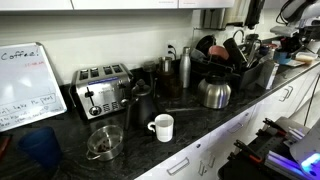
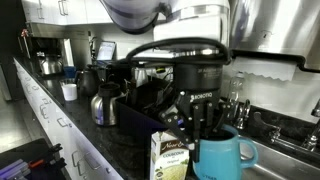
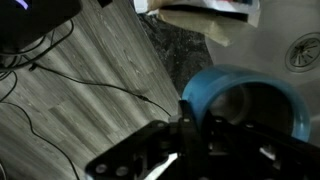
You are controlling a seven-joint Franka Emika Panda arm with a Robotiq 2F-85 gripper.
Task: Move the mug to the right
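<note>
We see the mug (image 2: pixel 218 158) held up at the near end of the dark countertop (image 2: pixel 120 140) in an exterior view, its teal body upright and its handle (image 2: pixel 247 152) turned toward the sink (image 2: pixel 285 140). In the wrist view the mug's (image 3: pixel 230 75) blue-green rim curves around a dim, shadowed inside. The gripper (image 2: pixel 203 125) hangs straight down over it, its black fingers reaching to the rim. In the wrist view the gripper (image 3: pixel 190 135) sits at the rim's edge, and its dark parts blur together, but the fingers are clamped on the mug. Just beside the mug stands a pale carton (image 2: pixel 170 158), which also shows at the top of the wrist view (image 3: pixel 205 12). Farther along the counter, well apart from the mug, we make out the steel kettle (image 2: pixel 105 105) and the white mug (image 2: pixel 69 91). Another exterior view shows that kettle (image 1: pixel 213 93) and white mug (image 1: pixel 161 127) with a toaster (image 1: pixel 103 88) and a whiteboard (image 1: pixel 25 85) beyond them.
</note>
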